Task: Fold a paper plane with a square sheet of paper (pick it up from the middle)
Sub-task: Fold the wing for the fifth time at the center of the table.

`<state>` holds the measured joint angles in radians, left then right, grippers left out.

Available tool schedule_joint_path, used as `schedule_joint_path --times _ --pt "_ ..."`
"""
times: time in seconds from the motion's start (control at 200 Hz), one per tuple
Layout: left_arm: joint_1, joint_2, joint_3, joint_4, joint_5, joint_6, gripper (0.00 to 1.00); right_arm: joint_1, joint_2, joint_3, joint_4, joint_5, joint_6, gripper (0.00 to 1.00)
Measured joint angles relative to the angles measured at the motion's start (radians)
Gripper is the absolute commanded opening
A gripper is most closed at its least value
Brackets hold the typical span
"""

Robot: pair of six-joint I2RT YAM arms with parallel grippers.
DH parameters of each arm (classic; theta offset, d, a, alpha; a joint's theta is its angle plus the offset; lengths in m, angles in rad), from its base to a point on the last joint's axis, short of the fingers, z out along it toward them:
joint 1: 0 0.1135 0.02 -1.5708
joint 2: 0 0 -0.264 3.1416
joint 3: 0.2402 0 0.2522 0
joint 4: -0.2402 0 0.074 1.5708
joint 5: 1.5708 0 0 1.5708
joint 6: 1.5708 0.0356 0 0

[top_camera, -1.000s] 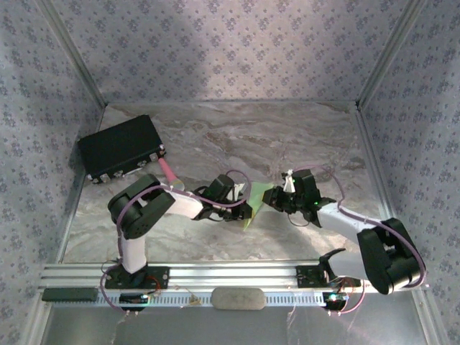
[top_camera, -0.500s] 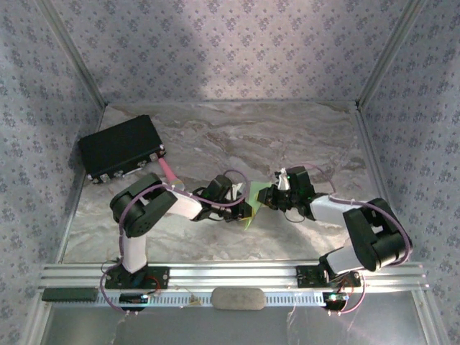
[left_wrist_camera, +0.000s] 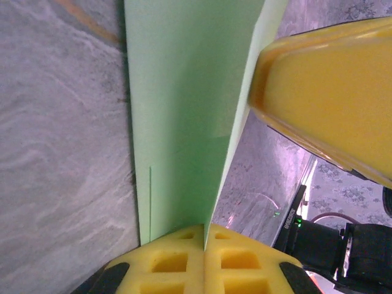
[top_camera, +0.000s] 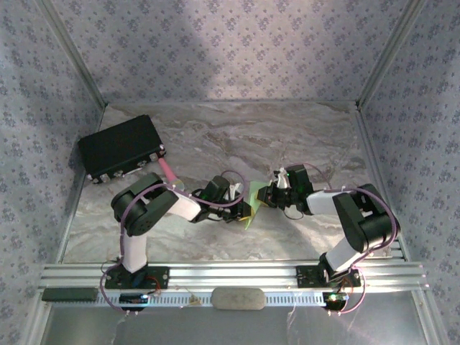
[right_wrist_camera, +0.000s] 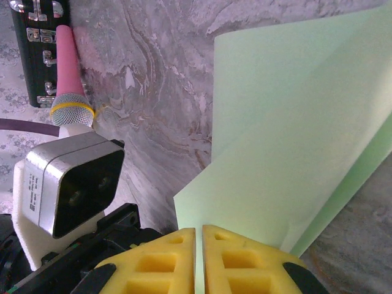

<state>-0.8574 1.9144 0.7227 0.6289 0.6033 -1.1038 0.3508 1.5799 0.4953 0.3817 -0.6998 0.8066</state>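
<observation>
The square sheet of paper [top_camera: 256,198] is pale green, partly folded, and stands up off the marble table between the two grippers. My left gripper [top_camera: 244,209] holds its near-left part; in the left wrist view the yellow pads [left_wrist_camera: 177,263] are pressed together on the paper [left_wrist_camera: 184,110] along its lower edge. My right gripper [top_camera: 269,195] meets the sheet from the right. Its pads [right_wrist_camera: 245,263] have closed down to a thin slit with the paper's [right_wrist_camera: 294,141] edge running into it. The right gripper's yellow finger [left_wrist_camera: 331,92] sits against the sheet's far side.
A big black box [top_camera: 120,147] lies at the back left, with a pink cylinder [top_camera: 167,171] leaning beside it. Both also appear in the right wrist view: the box [right_wrist_camera: 37,49] and the cylinder [right_wrist_camera: 68,73]. Patterned walls enclose the table [top_camera: 302,136] on three sides.
The right arm has folded inward, its elbow swinging left, and its gripper has moved a little left onto the paper while its jaws narrowed. The left gripper stayed shut on the sheet.
</observation>
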Motion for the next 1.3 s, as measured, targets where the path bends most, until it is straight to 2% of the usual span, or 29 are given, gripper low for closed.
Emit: schedule_joint_path --times 0.855,1.014,1.149,1.299 --pt "0.011 0.014 0.0 0.019 0.026 -0.042 0.0 -0.01 0.101 0.013 0.053 -0.03 -0.002 0.1" --pt "0.011 0.014 0.0 0.018 0.026 -0.042 0.06 -0.011 0.11 0.023 0.034 -0.025 -0.004 0.09" --pt "0.011 0.006 0.005 0.001 0.029 -0.027 0.15 -0.01 0.11 0.035 0.002 -0.018 -0.013 0.08" --pt "0.005 -0.016 0.033 -0.093 0.019 0.02 0.13 -0.007 0.109 0.052 -0.041 -0.01 -0.023 0.08"
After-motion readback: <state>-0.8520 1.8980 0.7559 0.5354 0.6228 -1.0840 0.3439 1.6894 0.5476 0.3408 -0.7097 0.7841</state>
